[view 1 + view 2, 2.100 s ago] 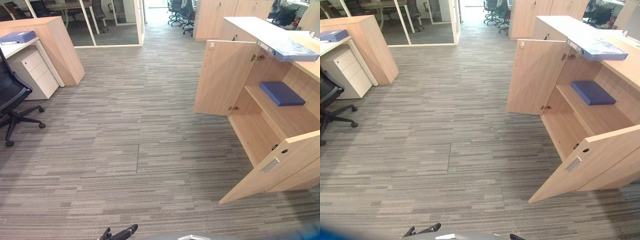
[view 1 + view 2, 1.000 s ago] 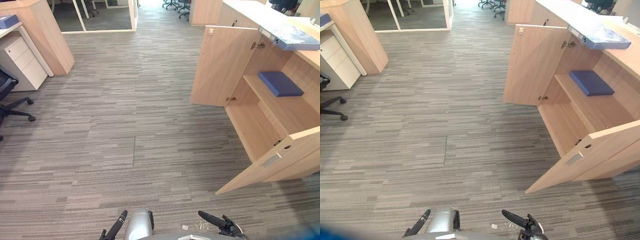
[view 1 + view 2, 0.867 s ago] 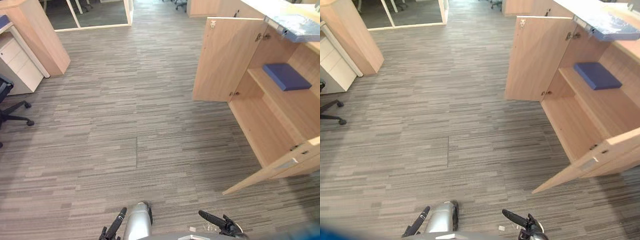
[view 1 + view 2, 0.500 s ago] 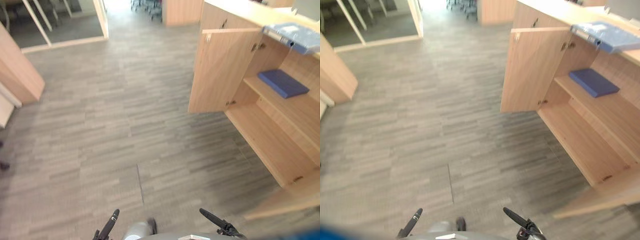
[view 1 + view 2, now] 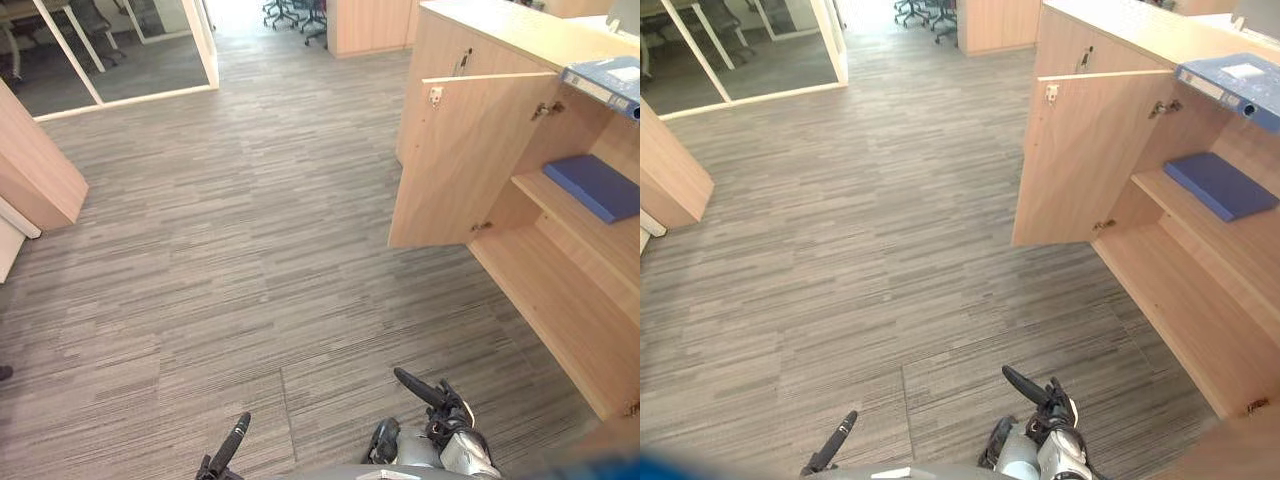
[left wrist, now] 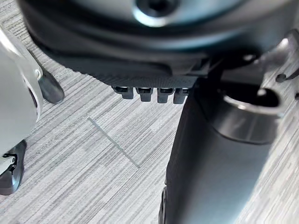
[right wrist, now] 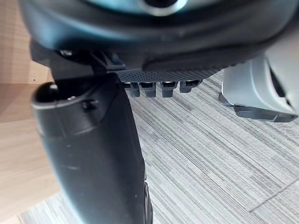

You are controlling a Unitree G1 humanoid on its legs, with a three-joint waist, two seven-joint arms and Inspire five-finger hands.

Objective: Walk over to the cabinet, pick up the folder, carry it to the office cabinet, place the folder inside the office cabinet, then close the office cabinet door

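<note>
A dark blue folder (image 5: 598, 187) lies flat on the upper shelf inside the open office cabinet (image 5: 560, 310) at the right. The cabinet's far door (image 5: 455, 160) stands swung out toward the carpet. A lighter blue binder (image 5: 610, 82) lies on the cabinet's top, overhanging its edge. My left hand (image 5: 228, 452) hangs low at the bottom edge over the carpet, fingers relaxed and holding nothing. My right hand (image 5: 430, 395) hangs at the lower right, short of the cabinet, fingers straight and empty. The left hand (image 6: 215, 154) and the right hand (image 7: 93, 154) each show carpet beyond their fingers in the wrist views.
A wooden desk panel (image 5: 35, 165) stands at the left edge. A glass-walled room (image 5: 110, 50) and office chairs (image 5: 290, 12) lie at the far end. Striped grey carpet (image 5: 250, 230) stretches between me and the cabinet.
The whole picture has shifted as the camera moved; the cabinet's near door has slid off the lower right. My right hand shows higher in the picture than before.
</note>
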